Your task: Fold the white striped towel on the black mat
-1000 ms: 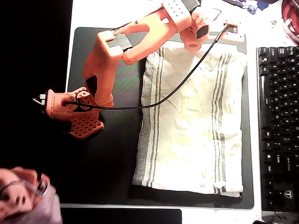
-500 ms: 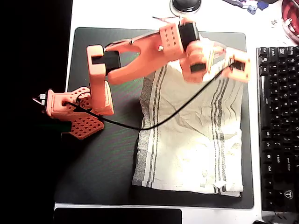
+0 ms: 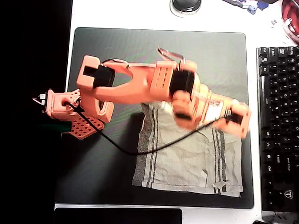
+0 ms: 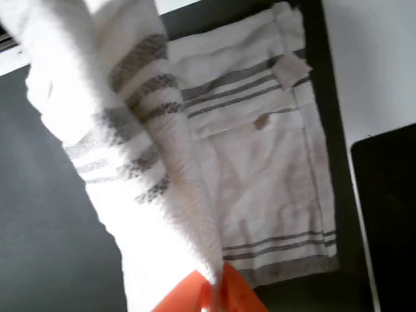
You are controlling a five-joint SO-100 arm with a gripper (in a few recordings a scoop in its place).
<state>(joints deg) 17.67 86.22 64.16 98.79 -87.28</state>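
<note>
The white striped towel (image 3: 187, 158) lies on the right half of the black mat (image 3: 117, 51) in the overhead view. Its far edge is lifted and drawn toward the near edge, under my orange arm. My gripper (image 3: 237, 120) is blurred above the towel's right side, shut on the raised cloth. In the wrist view the orange fingers (image 4: 213, 292) pinch a hanging fold of the towel (image 4: 149, 130). The flat part of the cloth spreads beyond the fold on the mat (image 4: 45, 214).
A black keyboard (image 3: 280, 116) runs along the mat's right edge. A round dark object (image 3: 186, 4) sits beyond the mat's far edge, and a red item (image 3: 290, 18) lies at the top right. A black slab (image 3: 117, 215) lies at the front. The arm's base (image 3: 70, 109) stands on the mat's left.
My gripper has moved from the mat's far right corner toward the near edge, carrying the towel's far edge with it. The far part of the mat is now bare.
</note>
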